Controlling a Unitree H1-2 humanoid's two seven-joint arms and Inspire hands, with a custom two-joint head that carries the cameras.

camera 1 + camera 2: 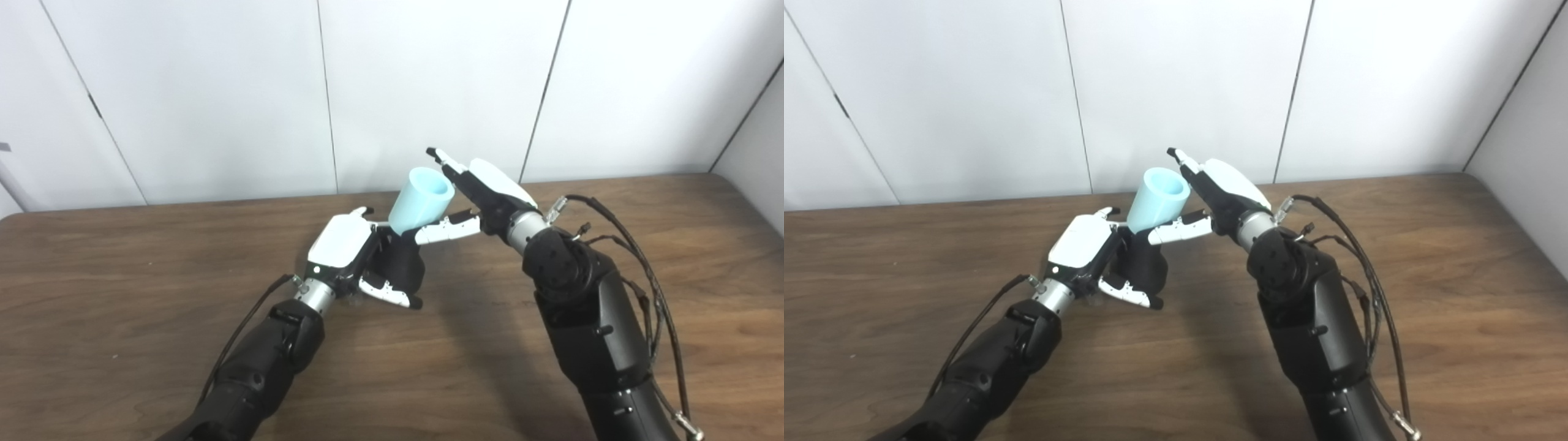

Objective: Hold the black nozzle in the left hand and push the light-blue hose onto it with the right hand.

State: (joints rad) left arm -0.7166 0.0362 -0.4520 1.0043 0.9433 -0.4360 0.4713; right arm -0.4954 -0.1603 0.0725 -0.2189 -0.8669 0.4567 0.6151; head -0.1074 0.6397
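— what's the left hand (354, 257) doing?

— it's wrapped around the chunky black plastic nozzle (404, 263), fingers and thumb clasped on its body, holding it just above the dark brown wooden table (122, 294).

— and the right hand (484, 196)?

— it's up beside the short light-blue tube of hose (420, 201). its thumb lies under the hose's lower part, and its fingers (442, 160) reach up past the open rim on the far side. it looks like a loose pinch, though i can't quite tell how firmly it presses.

— where's the hose against the nozzle?

— sitting on the nozzle's top end, tilted, with its open mouth pointing up and to the right. the two hands are close together near the middle of the table.

— anything else?

— black cables (643, 269) loop along the right forearm.
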